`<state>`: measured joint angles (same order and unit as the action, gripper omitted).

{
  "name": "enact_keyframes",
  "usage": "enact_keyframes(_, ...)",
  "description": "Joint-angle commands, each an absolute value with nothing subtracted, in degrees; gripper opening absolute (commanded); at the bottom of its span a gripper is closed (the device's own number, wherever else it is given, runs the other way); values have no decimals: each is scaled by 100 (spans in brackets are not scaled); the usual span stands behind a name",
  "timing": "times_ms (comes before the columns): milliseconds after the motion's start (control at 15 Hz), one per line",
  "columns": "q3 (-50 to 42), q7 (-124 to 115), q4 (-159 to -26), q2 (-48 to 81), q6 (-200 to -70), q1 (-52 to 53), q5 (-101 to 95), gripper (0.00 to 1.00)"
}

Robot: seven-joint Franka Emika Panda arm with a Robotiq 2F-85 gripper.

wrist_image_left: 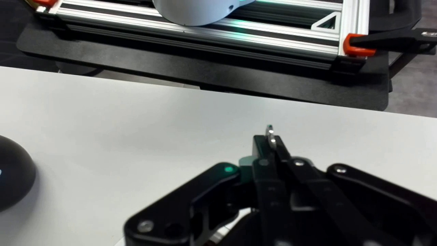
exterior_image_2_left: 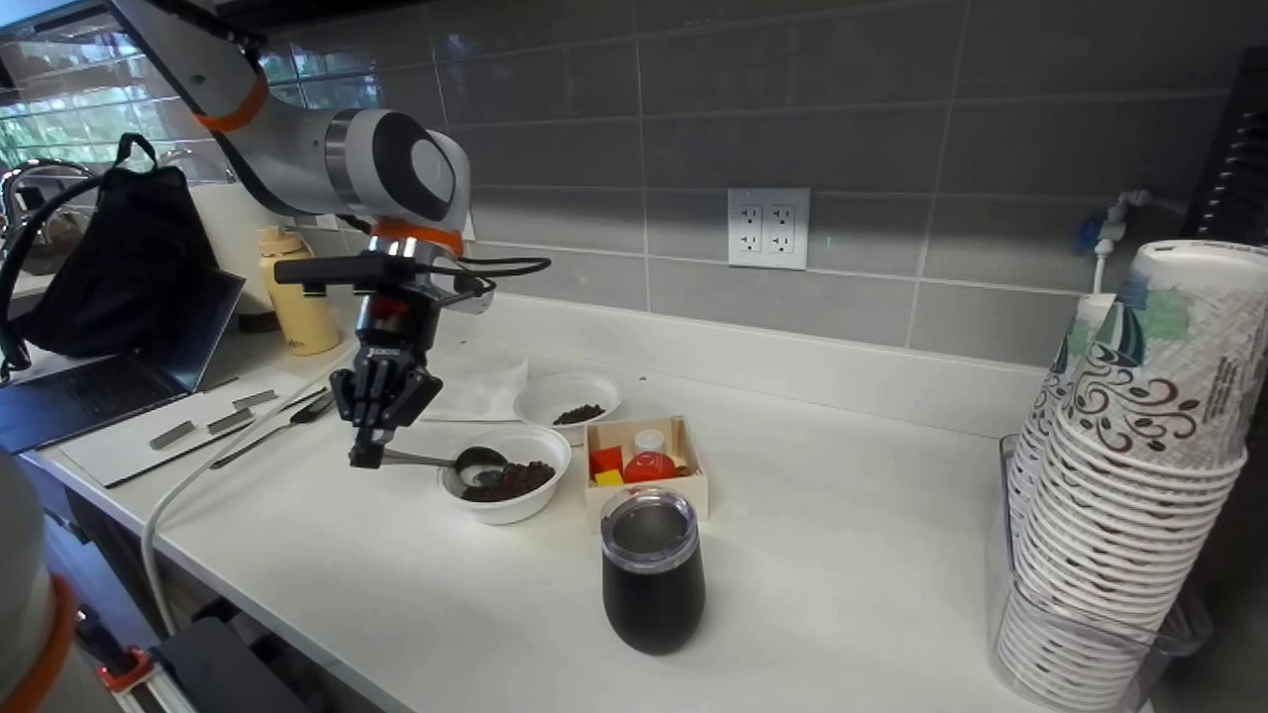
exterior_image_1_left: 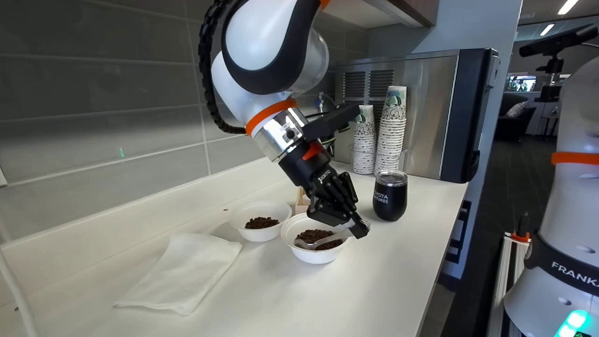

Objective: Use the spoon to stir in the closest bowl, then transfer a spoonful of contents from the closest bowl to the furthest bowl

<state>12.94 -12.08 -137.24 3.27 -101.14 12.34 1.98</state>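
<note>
The closest bowl is white and holds dark brown pellets; its wall shows in both exterior views. The furthest bowl, also white, stands just behind it near the wall with a smaller heap of pellets; it also shows here. My gripper is shut on the end of the metal spoon's handle, beside and above the closest bowl's rim. The spoon slants down into the closest bowl, its head at the pellets. In the wrist view only the handle end sticks out between the fingertips.
A black tumbler and a wooden box of small coloured items stand near the bowls. A white cloth lies on the counter. Stacked paper cups stand at the back. The tiled wall runs behind the bowls.
</note>
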Motion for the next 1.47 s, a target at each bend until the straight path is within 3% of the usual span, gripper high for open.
enact_keyframes(0,1335,-1658,-13722,418,-9837,1366,-178,1)
enact_keyframes(1400,1363,-3336,-13645,1128,-8711,1763,-1458,1)
